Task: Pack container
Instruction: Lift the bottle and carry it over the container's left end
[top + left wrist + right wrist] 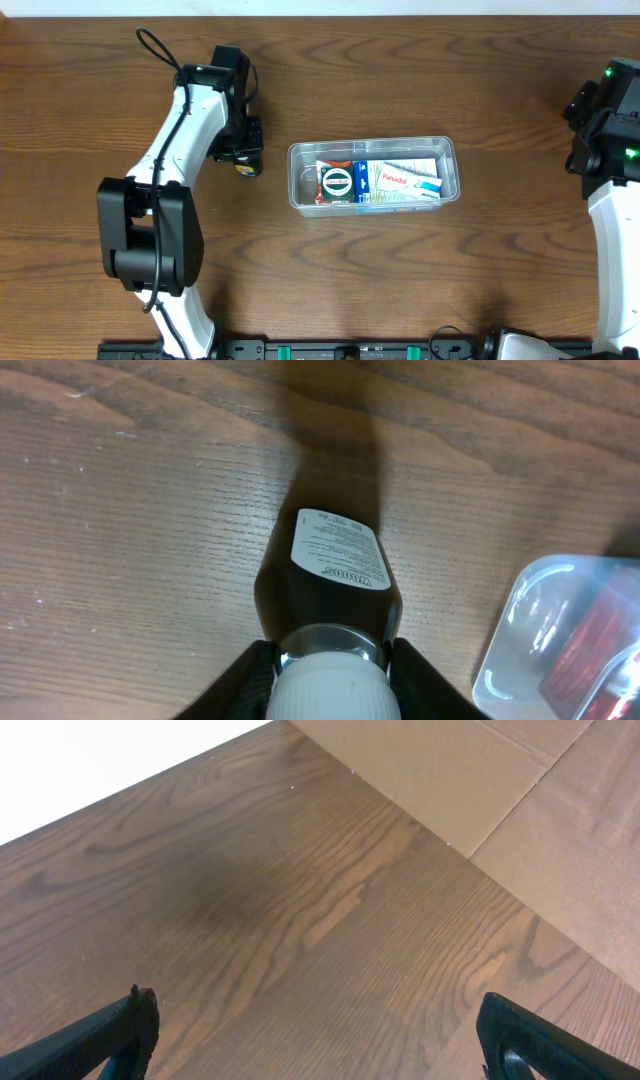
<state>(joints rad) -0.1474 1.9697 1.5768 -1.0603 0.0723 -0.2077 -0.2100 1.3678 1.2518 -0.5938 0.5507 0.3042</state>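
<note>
Left wrist view: the left fingers (240,682) clamp a dark bottle (335,585) at its white-capped neck, near the container (300,165). The right fingers (110,1035) stand wide apart.

Left arm (170,140), left of the container (372,142): white links, black joint housings, black cable looped along it; left fingers (245,682) black. Right arm (612,230), right of the container: white link, black housing, green lights; right fingers (110,1035) black

Robot lab bench: wood-grain table (400,290) with left arm (170,150) and right arm (612,215), cardboard (480,770) beyond.
</note>
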